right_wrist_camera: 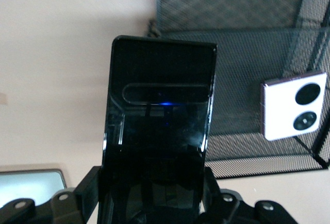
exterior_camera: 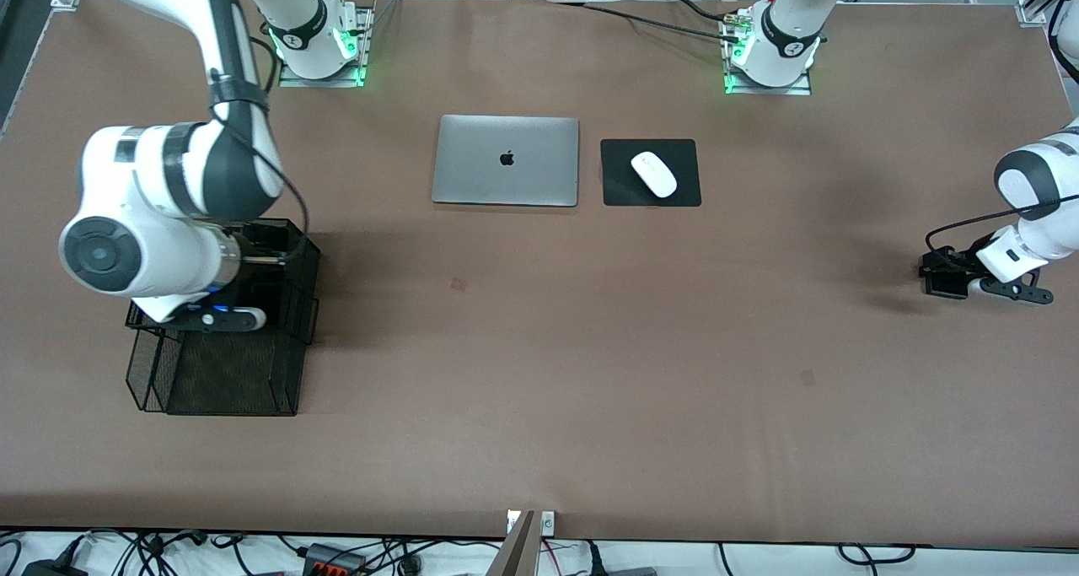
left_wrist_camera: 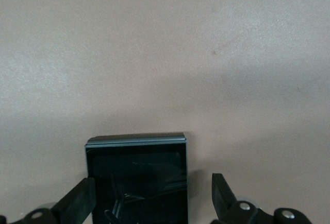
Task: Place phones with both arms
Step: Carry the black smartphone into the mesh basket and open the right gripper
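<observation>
Covering: a plain brown sheet spreads over the whole table, with a few faint darker marks on it
Room edge: metal frame posts stand along the arms' edge of the table; cables and a power strip lie on the floor below the edge nearest the front camera
Middle: a shut silver laptop lies beside a black mouse pad that carries a white mouse
Wire tray: a black mesh basket sits at the right arm's end of the table
Right pincer: over the basket, pressed onto the long black phone, which it holds up in the air
Lavender phone: lies in the basket on the mesh floor, its two camera circles up
Left pincer: low over the brown sheet at the left arm's end of the table, fingers spread either side of the small black phone without touching it
Small black phone: lies flat on the sheet
</observation>
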Robot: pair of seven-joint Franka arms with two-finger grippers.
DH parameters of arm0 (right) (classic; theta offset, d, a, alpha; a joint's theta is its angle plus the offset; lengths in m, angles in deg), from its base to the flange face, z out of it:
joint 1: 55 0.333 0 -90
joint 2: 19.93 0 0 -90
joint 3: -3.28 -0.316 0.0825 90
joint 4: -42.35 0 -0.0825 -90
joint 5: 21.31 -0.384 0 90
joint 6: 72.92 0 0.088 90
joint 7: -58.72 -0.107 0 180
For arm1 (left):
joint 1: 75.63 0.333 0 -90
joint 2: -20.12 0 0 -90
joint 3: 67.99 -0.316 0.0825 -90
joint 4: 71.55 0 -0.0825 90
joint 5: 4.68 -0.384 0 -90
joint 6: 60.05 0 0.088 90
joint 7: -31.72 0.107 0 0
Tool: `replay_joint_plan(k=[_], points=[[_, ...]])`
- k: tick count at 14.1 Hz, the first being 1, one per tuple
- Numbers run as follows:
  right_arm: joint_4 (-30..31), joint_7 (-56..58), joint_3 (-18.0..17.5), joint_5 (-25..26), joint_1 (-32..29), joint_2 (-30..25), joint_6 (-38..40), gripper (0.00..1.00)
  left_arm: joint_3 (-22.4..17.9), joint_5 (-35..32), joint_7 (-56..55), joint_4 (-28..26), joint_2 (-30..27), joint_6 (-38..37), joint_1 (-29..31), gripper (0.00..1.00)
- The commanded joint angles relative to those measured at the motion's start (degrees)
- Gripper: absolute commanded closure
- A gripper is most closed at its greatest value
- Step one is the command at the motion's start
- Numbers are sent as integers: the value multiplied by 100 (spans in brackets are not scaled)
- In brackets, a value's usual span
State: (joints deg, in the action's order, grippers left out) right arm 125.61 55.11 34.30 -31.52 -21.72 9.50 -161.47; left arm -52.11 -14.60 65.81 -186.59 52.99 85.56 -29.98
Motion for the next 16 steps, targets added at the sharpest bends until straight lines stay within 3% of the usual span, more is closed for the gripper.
replay_joint_plan(k=[1,9,16], points=[[374,280,17,-42,-111,-192,136,69,12,-159,45,122,70,29,15,0],[912,774,123,-95,-419,-210,31,69,12,-159,186,272,96,-112,67,0],[1131,774,114,-130,-428,-52,-690,68,12,-159,264,280,228,-59,76,0]])
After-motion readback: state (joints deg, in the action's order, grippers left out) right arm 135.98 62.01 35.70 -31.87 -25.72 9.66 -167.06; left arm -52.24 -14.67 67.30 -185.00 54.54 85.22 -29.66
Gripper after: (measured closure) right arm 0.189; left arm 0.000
